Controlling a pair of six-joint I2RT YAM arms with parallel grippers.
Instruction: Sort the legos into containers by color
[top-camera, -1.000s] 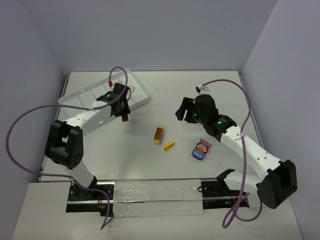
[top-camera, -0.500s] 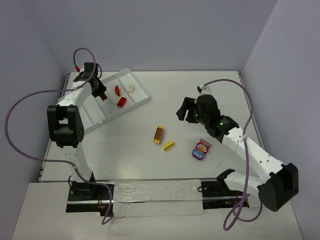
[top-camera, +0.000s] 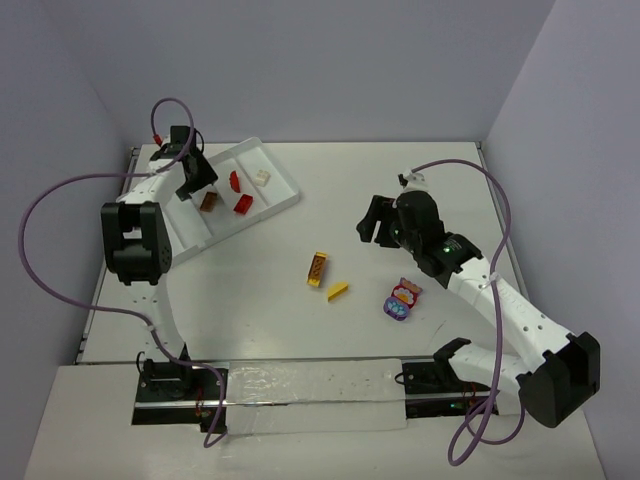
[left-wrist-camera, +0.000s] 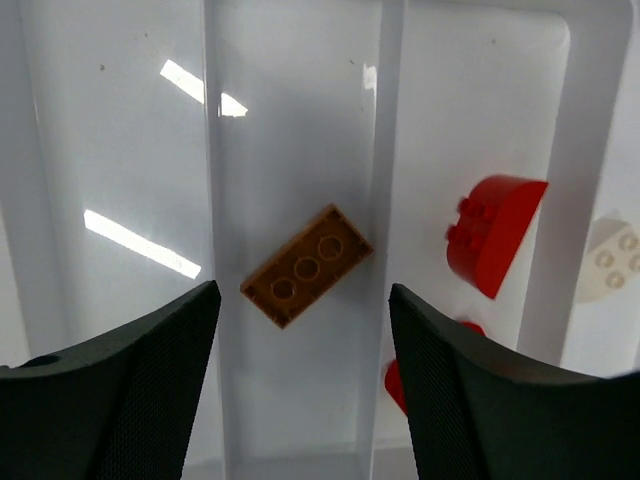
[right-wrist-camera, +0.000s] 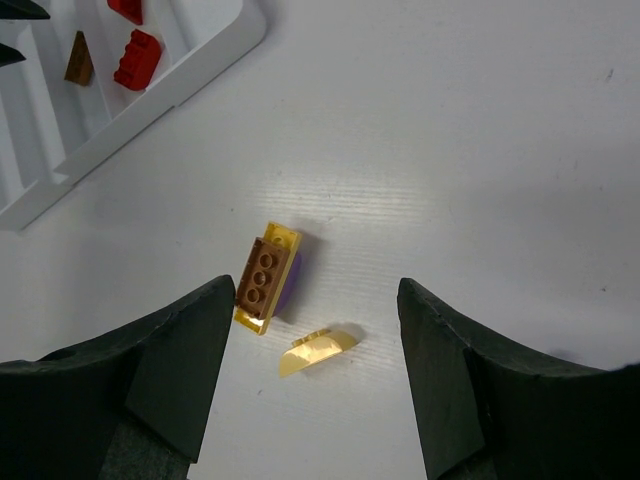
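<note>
Your left claw (left-wrist-camera: 302, 320) hangs spread wide above the flat white plastic tray (top-camera: 285, 185). A small brown plastic brick (left-wrist-camera: 306, 266) lies loose in the compartment just left of the red plastic bricks (left-wrist-camera: 490, 230). Your right claw (right-wrist-camera: 315, 300) is also spread, over bare desk to the right of the brown-on-yellow brick stack (right-wrist-camera: 264, 277).

Tray (top-camera: 190, 226): flat, white, low dividers, angled at the table's 10 o'clock.
Brown brick (left-wrist-camera: 306, 266): studs down, askew, alone in one compartment.
Red bricks (left-wrist-camera: 492, 232): two, in the next compartment at 3 o'clock.
White brick (top-camera: 262, 178): in the end compartment.
Yellow-brown stack (right-wrist-camera: 264, 277): loose, mid-table.
Yellow curved piece (right-wrist-camera: 318, 350): at the stack's 5 o'clock.
Purple-pink cluster (top-camera: 401, 299): at the stack's 4 o'clock.
</note>
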